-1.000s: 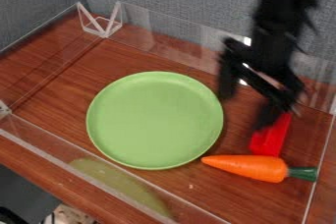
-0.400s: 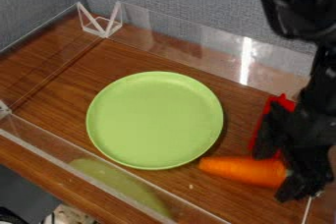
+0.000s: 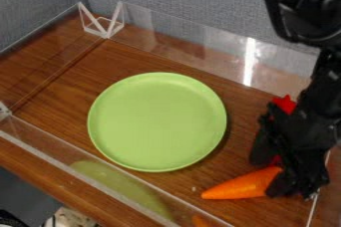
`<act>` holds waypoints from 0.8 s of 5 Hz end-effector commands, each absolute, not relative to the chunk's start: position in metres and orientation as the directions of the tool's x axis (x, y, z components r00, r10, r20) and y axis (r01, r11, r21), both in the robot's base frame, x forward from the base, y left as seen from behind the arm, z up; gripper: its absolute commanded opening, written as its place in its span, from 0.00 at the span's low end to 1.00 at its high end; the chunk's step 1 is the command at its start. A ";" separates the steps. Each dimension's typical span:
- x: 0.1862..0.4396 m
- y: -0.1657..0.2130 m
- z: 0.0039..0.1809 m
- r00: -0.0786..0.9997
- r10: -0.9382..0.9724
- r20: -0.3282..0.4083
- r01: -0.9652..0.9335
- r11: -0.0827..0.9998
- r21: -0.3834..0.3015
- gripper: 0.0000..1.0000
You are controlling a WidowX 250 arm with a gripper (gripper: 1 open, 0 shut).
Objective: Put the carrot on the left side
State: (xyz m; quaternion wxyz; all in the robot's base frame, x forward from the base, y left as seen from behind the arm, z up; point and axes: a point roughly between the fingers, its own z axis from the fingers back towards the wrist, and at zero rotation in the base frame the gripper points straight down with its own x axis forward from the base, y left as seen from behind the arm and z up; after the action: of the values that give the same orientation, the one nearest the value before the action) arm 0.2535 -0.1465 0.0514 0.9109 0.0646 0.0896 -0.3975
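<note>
1. The small, smooth orange tapered toy carrot (image 3: 244, 184) lies tilted near the front right corner of the glossy dark wooden tabletop (image 3: 80, 67), just right of the plate.
2. The matte black robot gripper (image 3: 296, 166) points down over the carrot's thick end; its jaws straddle the carrot, but a firm clamp cannot be told.
3. A round, flat light green plastic plate (image 3: 158, 120) sits mid-table.
4. A red block (image 3: 282, 104) peeks out behind the gripper.
5. Clear acrylic walls (image 3: 200, 40) rim the tabletop.
</note>
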 end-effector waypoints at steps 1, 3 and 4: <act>0.263 -0.144 0.080 0.670 -0.723 -0.169 0.741 0.662 0.107 0.00; 0.256 -0.142 0.073 0.667 -0.730 -0.150 0.745 0.652 0.142 1.00; 0.252 -0.147 0.069 0.672 -0.726 -0.145 0.740 0.652 0.166 0.00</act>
State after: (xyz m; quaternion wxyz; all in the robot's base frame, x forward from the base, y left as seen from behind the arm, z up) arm 0.2496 -0.1436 0.0525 0.9050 0.1101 0.0644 -0.4058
